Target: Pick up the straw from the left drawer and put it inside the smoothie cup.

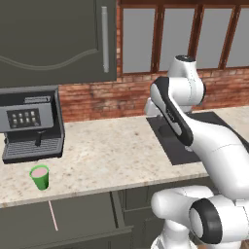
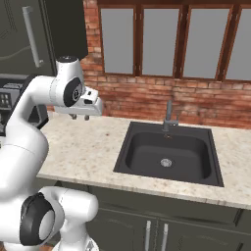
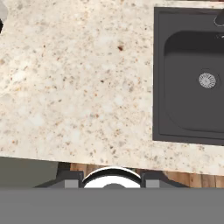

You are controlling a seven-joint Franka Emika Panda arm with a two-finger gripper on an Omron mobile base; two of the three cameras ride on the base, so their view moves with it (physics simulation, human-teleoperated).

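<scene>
The straw point(image 1: 52, 215), a thin pale pink stick, lies in the open left drawer point(image 1: 85, 219) below the counter edge. Above it on the counter stands the smoothie cup point(image 1: 40, 177), small, green and upright, with pink at its top. My gripper point(image 2: 80, 117) hangs above the counter between the coffee machine and the sink, pointing down, well right of the cup and the drawer. Its two dark fingertips point(image 2: 73, 116) stand apart with nothing between them. In the hand view the gripper point(image 3: 111, 181) looks down on bare speckled counter.
A grey coffee machine point(image 1: 31, 124) stands at the back left, just behind the cup. A dark sink point(image 2: 166, 152) with a faucet point(image 2: 168, 117) is set into the counter to the right. A brick wall and windows run along the back.
</scene>
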